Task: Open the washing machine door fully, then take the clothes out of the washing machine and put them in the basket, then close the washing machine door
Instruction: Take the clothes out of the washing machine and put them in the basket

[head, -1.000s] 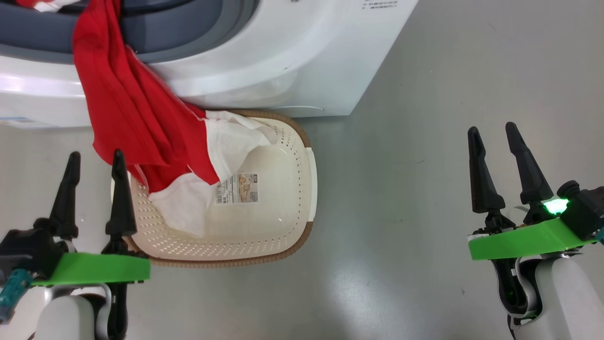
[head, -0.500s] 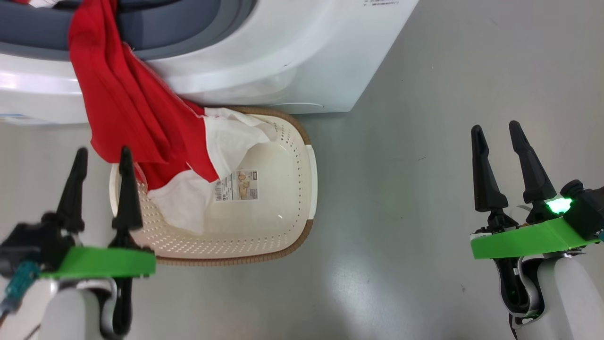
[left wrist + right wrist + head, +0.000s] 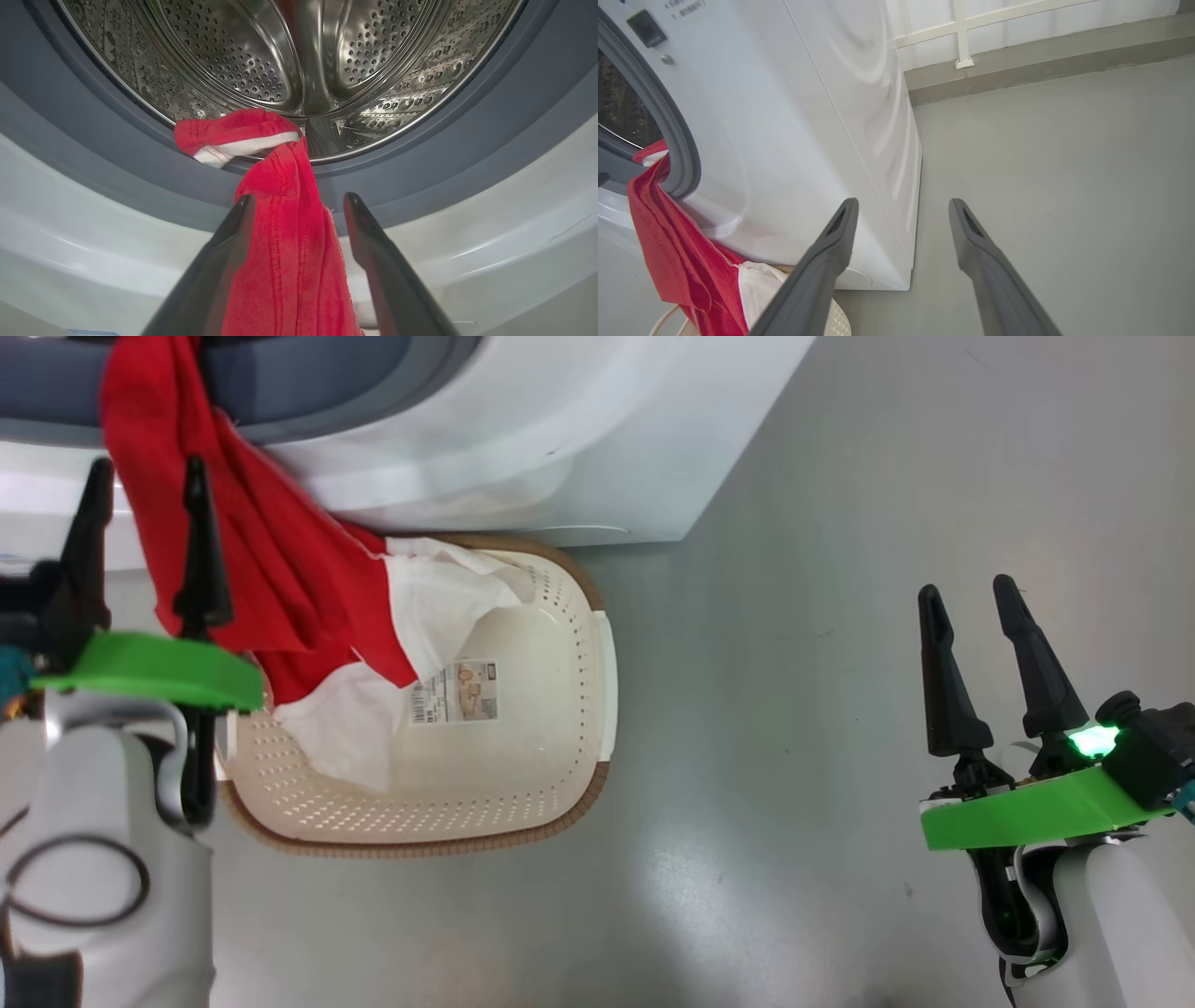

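Well, red-white clothes [image 3: 275, 233] hang from drum [image 3: 243, 60], between spread fingers of my left pincer [image 3: 300, 198], unclamped; basket [image 3: 551, 747] below holds the tail; right pincer [image 3: 964, 588] apart too.

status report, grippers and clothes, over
Left gripper open astride clothes, not gripped. Right gripper open, empty. Clothes hang from washer into basket. Nothing blocking.

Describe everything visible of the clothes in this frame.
The clothes are soft red fabric with white panels and a white stripe. One folded end rests on the drum lip; the rest hangs over the grey ring and the machine's white front into the basket, its white end lying inside beside the sticker. The left gripper's open fingers flank the hanging strip.
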Available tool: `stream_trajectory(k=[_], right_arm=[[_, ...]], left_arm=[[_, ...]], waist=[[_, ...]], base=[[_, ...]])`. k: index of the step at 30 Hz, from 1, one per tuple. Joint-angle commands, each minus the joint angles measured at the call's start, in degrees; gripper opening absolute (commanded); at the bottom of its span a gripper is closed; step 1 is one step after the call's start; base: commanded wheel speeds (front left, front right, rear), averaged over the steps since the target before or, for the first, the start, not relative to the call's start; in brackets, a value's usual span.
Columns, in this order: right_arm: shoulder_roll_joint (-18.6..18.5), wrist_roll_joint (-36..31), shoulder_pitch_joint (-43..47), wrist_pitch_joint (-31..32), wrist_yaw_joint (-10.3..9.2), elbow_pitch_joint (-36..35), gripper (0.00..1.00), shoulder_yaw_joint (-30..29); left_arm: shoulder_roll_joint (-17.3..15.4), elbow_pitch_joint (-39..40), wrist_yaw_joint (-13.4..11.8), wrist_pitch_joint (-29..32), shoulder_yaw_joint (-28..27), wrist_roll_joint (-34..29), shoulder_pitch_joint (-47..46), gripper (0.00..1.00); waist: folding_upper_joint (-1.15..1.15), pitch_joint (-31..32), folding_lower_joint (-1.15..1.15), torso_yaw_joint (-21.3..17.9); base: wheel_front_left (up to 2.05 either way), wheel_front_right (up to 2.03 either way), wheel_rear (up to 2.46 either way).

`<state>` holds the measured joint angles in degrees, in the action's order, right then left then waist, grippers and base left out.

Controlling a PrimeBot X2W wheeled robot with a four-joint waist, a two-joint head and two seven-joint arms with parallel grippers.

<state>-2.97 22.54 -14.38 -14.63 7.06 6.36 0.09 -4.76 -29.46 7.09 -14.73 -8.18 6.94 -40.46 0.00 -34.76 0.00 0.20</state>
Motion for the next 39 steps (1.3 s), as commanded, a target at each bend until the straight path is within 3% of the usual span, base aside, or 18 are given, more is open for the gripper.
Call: stream_trajectory(k=[1, 11, 12, 13, 14, 20, 22, 24, 29, 39], right_arm=[[0.09, -0.04, 0.09, -0.37, 0.43, -1.48, 1.0, 1.48], [0.09, 0.41, -0.36, -0.37, 0.43, -1.82, 1.0, 1.32], [0.09, 0.45, -0.41, -0.37, 0.43, -1.84, 1.0, 1.34], [0.09, 0.48, -0.47, -0.37, 0.43, -1.85, 1.0, 1.36], [0.09, 0.5, -0.52, -0.37, 0.43, -1.86, 1.0, 1.37], [0.09, 0.63, -0.88, -0.37, 0.43, -1.99, 1.0, 1.39], [0.09, 0.6, -0.89, -0.37, 0.43, -2.05, 1.0, 1.32], [0.09, 0.54, -0.85, -0.37, 0.43, -2.13, 1.0, 1.2], [0.09, 0.48, -0.61, -0.37, 0.43, -2.11, 1.0, 0.86], [0.09, 0.57, -0.25, -0.37, 0.43, -1.86, 1.0, 0.73]], left_arm=[[-2.77, -0.81, -0.38, -0.27, -1.74, -1.03, -1.17, 1.0], [-4.48, -9.42, -1.67, -0.27, -1.52, -3.55, -7.26, 1.0], [-4.59, -9.92, -1.8, -0.27, -1.55, -3.67, -7.61, 0.94], [-4.64, -10.41, -1.85, -0.27, -1.66, -3.63, -7.93, 0.79], [-4.79, -10.96, -1.97, -0.27, -1.7, -3.75, -8.18, 0.58], [-5.47, -13.49, -2.46, -0.27, -1.56, -4.44, -9.37, 0.35], [-5.47, -13.66, -2.53, -0.27, -1.5, -4.54, -9.48, 0.21], [-5.32, -13.12, -2.56, -0.27, -1.58, -4.44, -9.39, 0.01], [-3.89, -8.78, -1.56, -0.27, -3.22, -2.07, -7.29, 0.0], [0.41, 9.09, 0.22, -0.27, -6.36, 2.05, 6.07, 0.0]], waist=[[0.0, -0.31, 0.0, -0.51], [0.0, -1.45, 0.0, -1.46], [0.0, -1.51, 0.0, -1.54], [0.0, -1.55, 0.0, -1.59], [0.0, -1.59, 0.0, -1.62], [0.0, -1.71, 0.0, -1.77], [0.0, -1.64, 0.0, -1.71], [0.0, -1.57, 0.0, -1.62], [0.0, -1.04, 0.0, -1.22], [0.0, 0.41, 0.0, -0.45]], base=[[0.0, 0.0, 0.0], [0.0, 0.0, 0.0], [0.0, 0.0, 0.0], [0.0, 0.0, 0.0], [0.0, 0.0, 0.0], [0.0, 0.0, 0.0], [0.0, 0.0, 0.0], [0.0, 0.0, 0.0], [0.0, 0.0, 0.0], [0.0, 0.0, 0.0]])
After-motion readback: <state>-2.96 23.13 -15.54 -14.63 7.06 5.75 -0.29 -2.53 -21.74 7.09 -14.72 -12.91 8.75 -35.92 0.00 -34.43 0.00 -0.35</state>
